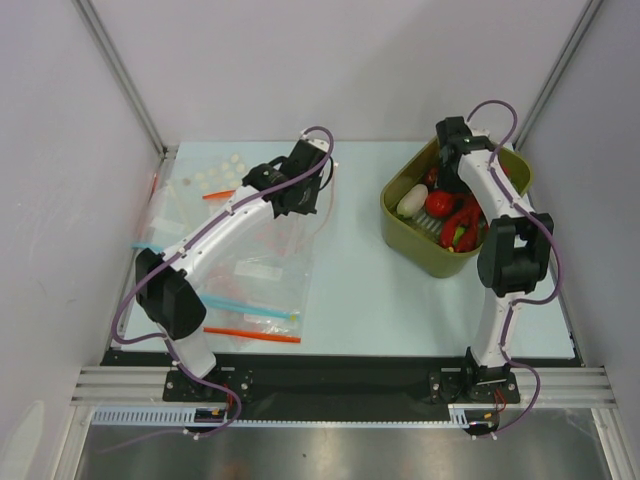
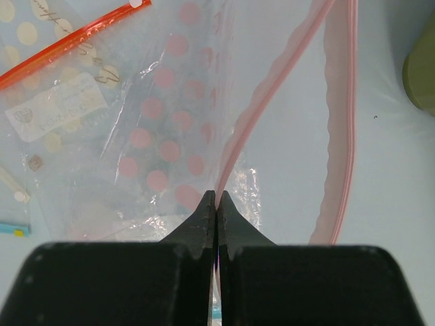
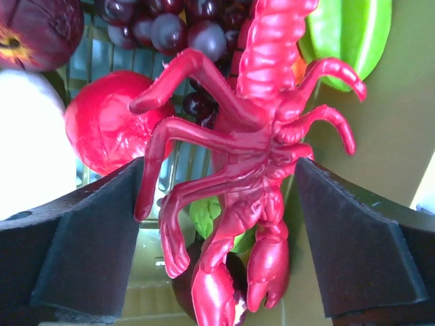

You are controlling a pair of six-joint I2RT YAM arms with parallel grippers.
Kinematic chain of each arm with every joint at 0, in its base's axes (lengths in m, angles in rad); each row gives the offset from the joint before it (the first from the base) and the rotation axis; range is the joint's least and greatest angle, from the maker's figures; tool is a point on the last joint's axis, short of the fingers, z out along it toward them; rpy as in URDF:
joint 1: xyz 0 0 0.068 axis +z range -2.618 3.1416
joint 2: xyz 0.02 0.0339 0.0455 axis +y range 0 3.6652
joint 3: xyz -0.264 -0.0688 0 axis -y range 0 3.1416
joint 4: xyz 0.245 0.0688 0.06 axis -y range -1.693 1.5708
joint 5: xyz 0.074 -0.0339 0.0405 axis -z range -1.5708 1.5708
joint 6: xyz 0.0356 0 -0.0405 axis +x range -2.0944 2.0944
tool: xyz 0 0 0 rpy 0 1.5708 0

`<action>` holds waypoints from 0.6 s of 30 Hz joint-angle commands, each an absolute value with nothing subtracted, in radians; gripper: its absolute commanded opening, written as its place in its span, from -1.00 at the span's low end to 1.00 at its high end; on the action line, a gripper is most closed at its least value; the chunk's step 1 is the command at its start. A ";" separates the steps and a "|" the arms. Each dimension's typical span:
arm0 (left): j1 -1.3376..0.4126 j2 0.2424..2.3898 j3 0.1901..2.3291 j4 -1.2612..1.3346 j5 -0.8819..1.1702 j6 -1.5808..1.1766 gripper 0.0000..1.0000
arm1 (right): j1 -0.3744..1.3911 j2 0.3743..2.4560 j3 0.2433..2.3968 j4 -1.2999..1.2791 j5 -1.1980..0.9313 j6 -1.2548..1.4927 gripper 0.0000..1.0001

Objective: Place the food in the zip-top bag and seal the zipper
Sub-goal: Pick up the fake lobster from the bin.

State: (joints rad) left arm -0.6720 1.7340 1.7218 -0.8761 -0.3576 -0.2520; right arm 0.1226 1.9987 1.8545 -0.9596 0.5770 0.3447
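The zip-top bag [image 1: 290, 235] lies crinkled at the left of the table, with its mouth held up. My left gripper [image 1: 300, 185] [image 2: 217, 200] is shut on the bag's pale pink zipper [image 2: 272, 75], and the mouth gapes open beyond the jaws. The food sits in an olive bin [image 1: 430, 255]: a red lobster [image 1: 465, 215] [image 3: 265, 136], a red tomato [image 1: 438, 202] [image 3: 102, 122] and a white radish [image 1: 411, 202] [image 3: 27, 156]. My right gripper [image 1: 452, 185] [image 3: 219, 170] reaches down into the bin. It is open, one pad on each side of the lobster, close to its legs.
Flat clear bags with an orange-red strip [image 1: 252, 335] [image 2: 68, 41] and a blue strip [image 1: 250, 305] lie under and beside the left arm. The bin also holds dark grapes [image 3: 170, 27], a green starfruit [image 3: 346, 34] and a purple onion [image 3: 37, 30].
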 commanded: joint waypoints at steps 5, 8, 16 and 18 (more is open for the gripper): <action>-0.676 1.667 1.704 -0.838 -0.341 -0.219 -1.00 | 0.121 1.867 1.793 -0.982 0.597 0.376 0.01; -0.676 1.657 1.697 -0.838 -0.339 -0.221 -0.99 | 0.120 1.793 1.744 -0.959 0.589 0.382 -0.32; -0.676 1.638 1.687 -0.828 -0.325 -0.213 -0.99 | 0.112 1.674 1.695 -0.923 0.532 0.387 -1.00; -0.676 1.637 1.693 -0.828 -0.321 -0.215 -0.99 | 0.109 1.649 1.695 -0.919 0.516 0.382 -1.00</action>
